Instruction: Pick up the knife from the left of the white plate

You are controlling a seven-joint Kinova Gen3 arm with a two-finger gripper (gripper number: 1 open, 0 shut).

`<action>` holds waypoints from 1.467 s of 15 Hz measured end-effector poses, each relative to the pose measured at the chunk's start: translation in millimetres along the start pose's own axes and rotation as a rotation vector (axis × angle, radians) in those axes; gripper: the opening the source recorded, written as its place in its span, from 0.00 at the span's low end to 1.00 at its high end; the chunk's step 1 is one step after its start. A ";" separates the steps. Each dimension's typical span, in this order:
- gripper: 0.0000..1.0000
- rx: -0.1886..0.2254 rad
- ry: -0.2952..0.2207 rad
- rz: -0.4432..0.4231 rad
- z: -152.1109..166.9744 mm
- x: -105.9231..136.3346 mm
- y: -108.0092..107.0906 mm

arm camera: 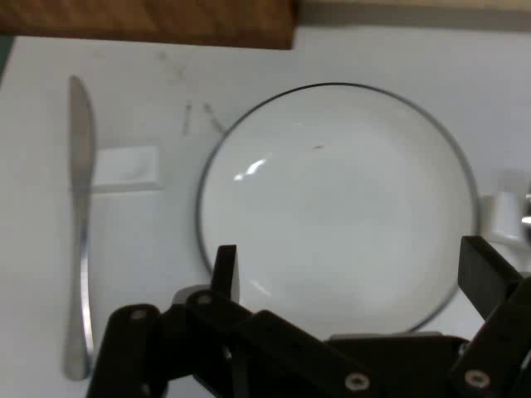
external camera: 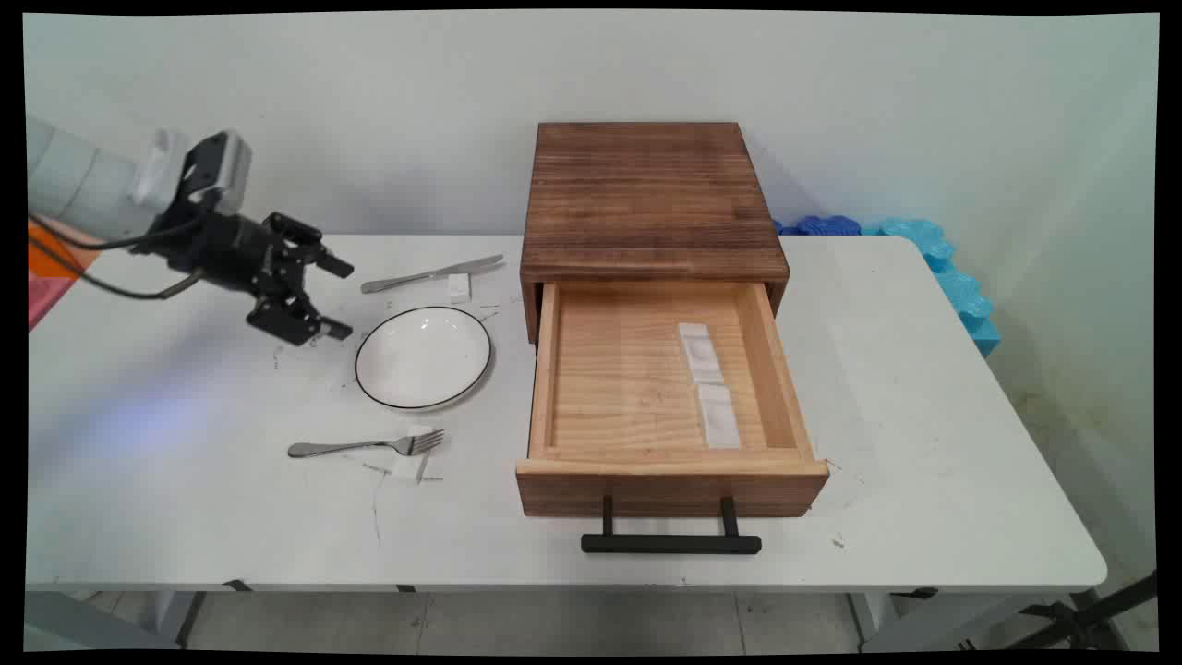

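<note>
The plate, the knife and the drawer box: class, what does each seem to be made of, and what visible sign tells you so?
Plate: probably glazed ceramic; glossy white with a thin dark rim line and bright highlights.
Knife: polished metal, likely steel; silvery and reflective.
Drawer box: wood; dark-stained top with visible grain, while the open drawer is paler and looks unstained. Its handle is matte black, possibly metal.

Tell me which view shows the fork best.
The main view. The fork lies whole on the table, nearer the camera than the plate, tines resting on a small white block. In the hand view only a shiny sliver of the fork shows, beside the white block at the right edge beyond the plate.
</note>
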 end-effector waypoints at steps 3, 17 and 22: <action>1.00 0.032 -0.042 0.015 12.4 10.1 -20.5; 1.00 0.080 -0.211 0.083 95.2 25.3 -128.5; 1.00 0.051 -0.244 0.103 124.7 24.8 -152.7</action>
